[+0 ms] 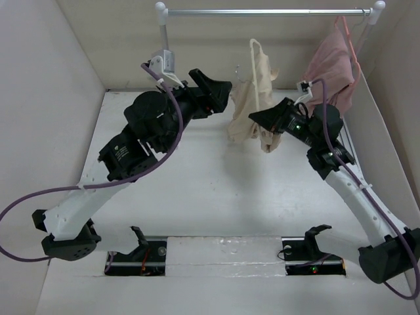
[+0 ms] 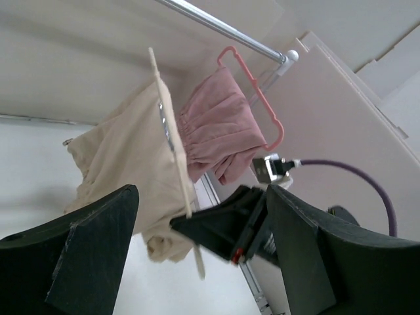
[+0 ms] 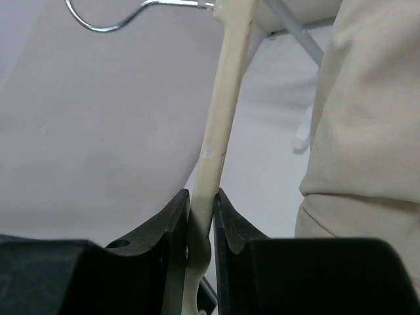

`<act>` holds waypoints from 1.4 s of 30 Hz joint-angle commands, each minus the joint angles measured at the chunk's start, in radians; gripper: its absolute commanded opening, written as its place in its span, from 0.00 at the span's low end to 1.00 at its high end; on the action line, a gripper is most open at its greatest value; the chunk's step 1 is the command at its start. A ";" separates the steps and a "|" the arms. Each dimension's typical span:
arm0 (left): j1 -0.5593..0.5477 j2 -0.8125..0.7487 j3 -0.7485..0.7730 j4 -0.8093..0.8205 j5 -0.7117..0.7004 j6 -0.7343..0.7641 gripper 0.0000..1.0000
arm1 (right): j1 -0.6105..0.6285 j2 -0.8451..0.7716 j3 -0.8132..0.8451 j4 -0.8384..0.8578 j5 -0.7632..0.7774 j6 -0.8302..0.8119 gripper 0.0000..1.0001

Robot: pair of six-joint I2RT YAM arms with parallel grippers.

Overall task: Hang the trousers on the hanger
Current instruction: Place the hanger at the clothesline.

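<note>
The beige trousers [image 1: 252, 115] hang draped over the cream hanger [image 1: 256, 59], which stands upright below the rail. My right gripper [image 1: 257, 119] is shut on the hanger's lower end; in the right wrist view the two fingers [image 3: 174, 230] pinch the cream bar [image 3: 220, 131], with its wire hook [image 3: 105, 26] above and trousers [image 3: 367, 118] to the right. My left gripper [image 1: 226, 97] is open and empty just left of the trousers. In the left wrist view the trousers [image 2: 125, 157] and hanger [image 2: 172, 138] show between its spread fingers [image 2: 85, 249].
A dusty-pink garment [image 1: 331, 62] hangs on a thin pink hanger [image 2: 262, 98] at the right end of the metal rail [image 1: 262, 12]. White walls enclose the table [image 1: 197, 190] on the left, back and right. Two black stands [image 1: 141, 246] sit at the near edge.
</note>
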 commanded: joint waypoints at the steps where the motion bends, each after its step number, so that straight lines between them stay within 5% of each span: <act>1: -0.002 -0.049 -0.035 0.008 0.011 0.022 0.74 | -0.116 0.035 0.101 0.280 -0.087 0.042 0.00; 17: 0.007 -0.272 -0.563 -0.075 0.059 -0.174 0.72 | -0.455 0.357 0.242 0.762 -0.169 0.453 0.00; 42: 0.007 -0.295 -0.654 -0.115 0.045 -0.231 0.71 | -0.641 0.653 0.480 0.931 -0.181 0.651 0.00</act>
